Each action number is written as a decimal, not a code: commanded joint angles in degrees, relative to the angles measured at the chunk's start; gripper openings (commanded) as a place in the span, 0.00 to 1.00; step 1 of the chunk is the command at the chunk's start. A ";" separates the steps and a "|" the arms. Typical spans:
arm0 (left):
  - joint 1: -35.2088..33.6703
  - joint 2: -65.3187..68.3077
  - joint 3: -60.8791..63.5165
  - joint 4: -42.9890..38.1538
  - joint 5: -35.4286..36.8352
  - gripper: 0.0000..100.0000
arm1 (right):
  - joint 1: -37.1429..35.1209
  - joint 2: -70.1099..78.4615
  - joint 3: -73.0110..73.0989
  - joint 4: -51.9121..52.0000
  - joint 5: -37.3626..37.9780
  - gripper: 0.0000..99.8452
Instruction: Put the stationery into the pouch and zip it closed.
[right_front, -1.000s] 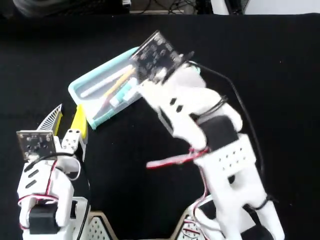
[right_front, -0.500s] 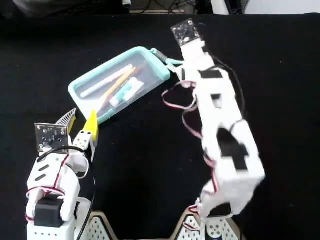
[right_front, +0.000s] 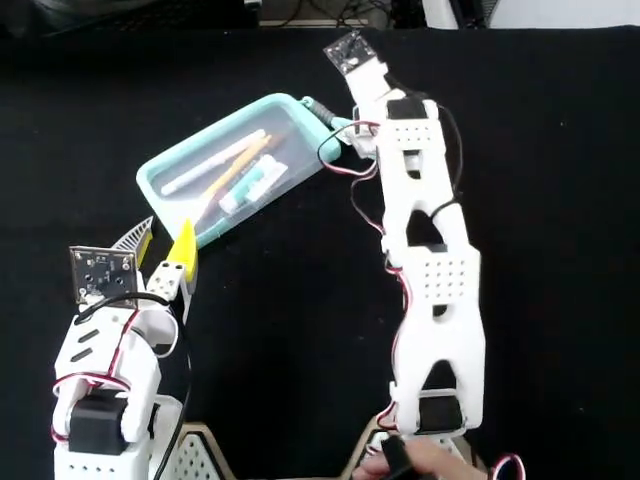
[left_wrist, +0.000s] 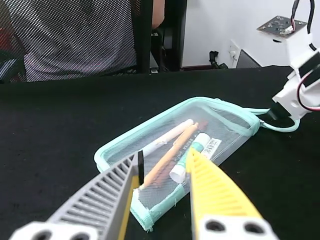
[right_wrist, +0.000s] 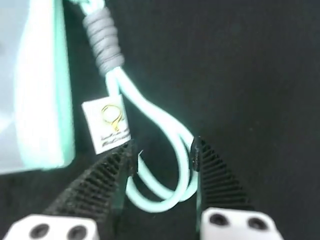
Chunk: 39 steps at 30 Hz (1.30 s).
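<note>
Your R claw (right_wrist: 164, 150) is part-open w/ the loop (right_wrist: 176, 131) between its jaws; L claw (left_wrist: 165, 154) open, empty, pouch (left_wrist: 235, 112) just ahead.

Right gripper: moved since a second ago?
Yes. The right gripper swung from above the pouch out past its zipper end; jaws now straddle the pull loop.

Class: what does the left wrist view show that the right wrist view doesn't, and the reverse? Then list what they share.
Left wrist, not right wrist: the pens and the left gripper with grey and yellow fingers. Right wrist, not left wrist: a white tag and a grey coiled binding. Both: teal pouch, cord loop, black table.
</note>
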 joint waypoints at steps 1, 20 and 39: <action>0.48 -0.09 -0.31 -0.88 0.09 0.17 | 1.05 3.82 -13.85 3.34 0.44 0.18; 0.48 -0.09 -0.31 -0.88 0.09 0.17 | 3.16 25.19 -39.43 8.00 10.73 0.02; 0.04 -0.09 -0.31 -1.32 0.09 0.17 | -1.93 4.26 -46.99 28.13 6.59 0.01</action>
